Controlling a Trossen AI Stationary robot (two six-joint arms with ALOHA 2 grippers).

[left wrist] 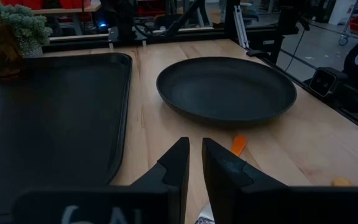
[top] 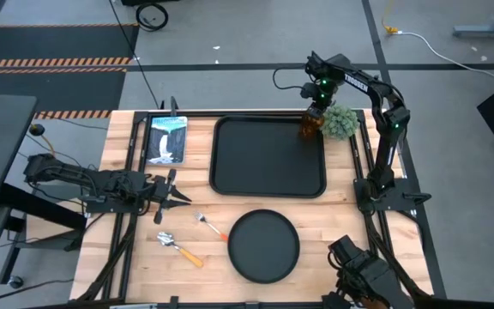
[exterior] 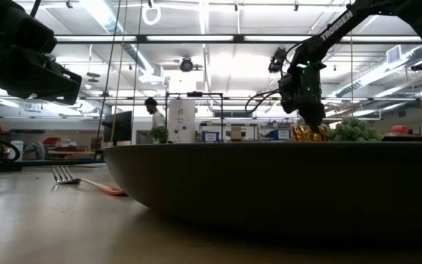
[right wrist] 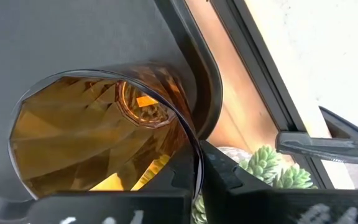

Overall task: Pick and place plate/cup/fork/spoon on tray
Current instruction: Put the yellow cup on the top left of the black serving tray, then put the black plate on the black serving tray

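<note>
The black tray [top: 268, 157] lies at the table's far middle. The amber cup [top: 310, 126] is at the tray's far right corner, with my right gripper [top: 316, 110] shut on it from above; it also shows in the right wrist view [right wrist: 98, 143]. The round black plate [top: 264, 246] lies on the table near the front edge. The fork [top: 211, 227] and the spoon [top: 178, 247] lie on the wood left of the plate. My left gripper [top: 178, 199] is shut and empty, low over the table just left of the fork. My right gripper holds the cup by its rim wall [right wrist: 191, 163] on the side nearest the green plant, one finger inside the cup and one finger [right wrist: 241, 180] outside. The fingers come from above, pointing down. The cup is upright over the tray's corner; whether its base rests on the tray I cannot tell.
A fuzzy green plant [top: 341, 122] stands just right of the cup, off the tray's far right corner. A blue-white picture panel [top: 165, 139] lies left of the tray. Bare wood shows between the tray and the plate.
</note>
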